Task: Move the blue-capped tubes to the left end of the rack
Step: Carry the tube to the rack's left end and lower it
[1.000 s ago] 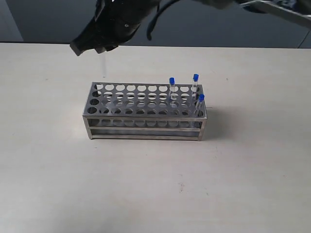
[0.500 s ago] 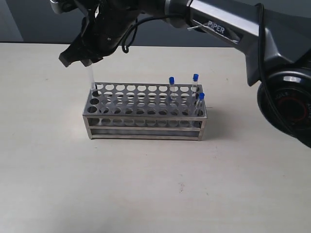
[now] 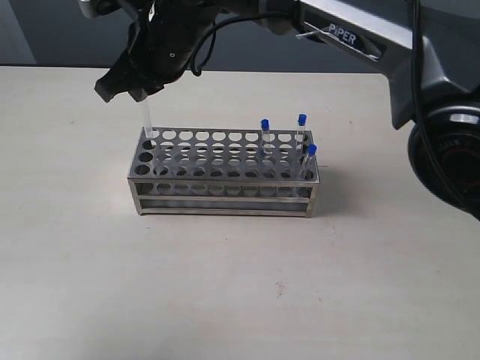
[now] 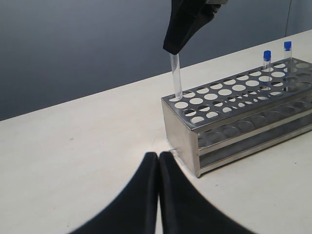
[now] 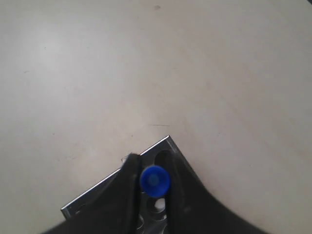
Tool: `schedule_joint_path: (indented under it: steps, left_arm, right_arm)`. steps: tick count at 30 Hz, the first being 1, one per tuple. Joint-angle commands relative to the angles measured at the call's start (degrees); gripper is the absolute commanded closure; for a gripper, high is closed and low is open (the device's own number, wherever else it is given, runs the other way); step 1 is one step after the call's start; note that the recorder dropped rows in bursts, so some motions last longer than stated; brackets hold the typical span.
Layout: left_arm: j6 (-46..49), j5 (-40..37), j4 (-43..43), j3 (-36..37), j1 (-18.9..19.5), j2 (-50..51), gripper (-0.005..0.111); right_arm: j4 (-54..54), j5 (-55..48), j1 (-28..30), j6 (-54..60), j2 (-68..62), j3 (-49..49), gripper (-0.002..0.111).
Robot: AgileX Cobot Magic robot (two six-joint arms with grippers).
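While right hand (image 3: 133, 90) grips tube (image 3: 146, 120), over rack (image 3: 225, 187)

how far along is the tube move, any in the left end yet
Nothing seated at the left end yet. In hand: the right tool holds one blue-capped tube, its tip at a corner hole at the left end of the rack. Left to do: three other tubes stand at the right end.

Even, soft light; pale worktop (image 3: 240, 292) bright, backdrop (image 4: 73, 48) dark. Rack (image 3: 225, 178) casts a faint soft shadow to its right in the exterior view; mild steel sheen, no hard glare. Right wrist view: right tool (image 5: 153, 170) and blue-capped tube (image 5: 154, 181) blurred, too close. Left wrist view: left tool (image 4: 158, 157) near-black, soft-edged.
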State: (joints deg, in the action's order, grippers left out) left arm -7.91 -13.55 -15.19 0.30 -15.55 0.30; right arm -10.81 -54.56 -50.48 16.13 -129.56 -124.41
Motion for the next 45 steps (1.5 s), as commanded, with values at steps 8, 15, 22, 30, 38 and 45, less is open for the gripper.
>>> schedule_joint_path:
  steps: [8, 15, 22, 30, 38, 45]
  left_arm:
    - [-0.3, 0.3, 0.0, -0.3, -0.6, -0.3, 0.106]
    - [-0.3, 0.3, 0.0, -0.3, -0.6, -0.3, 0.106]
    - [-0.3, 0.3, 0.0, -0.3, -0.6, -0.3, 0.106]
    - [-0.3, 0.3, 0.0, -0.3, -0.6, -0.3, 0.106]
    - [-0.3, 0.3, 0.0, -0.3, -0.6, -0.3, 0.106]
    - [-0.3, 0.3, 0.0, -0.3, -0.6, -0.3, 0.106]
  right_arm:
    - [1.3, -0.2, 0.2, 0.4, -2.2, 0.1, 0.108]
    - [1.4, -0.1, 0.2, 0.1, -5.0, 0.1, 0.108]
    - [2.5, 1.0, 0.2, -0.4, -5.0, 0.1, 0.108]
    - [2.8, 0.7, 0.2, -1.4, -4.9, 0.1, 0.108]
    - [3.9, 1.4, 0.2, -3.6, -4.5, 0.1, 0.108]
    - [5.3, 0.7, 0.2, -4.1, -2.7, 0.1, 0.108]
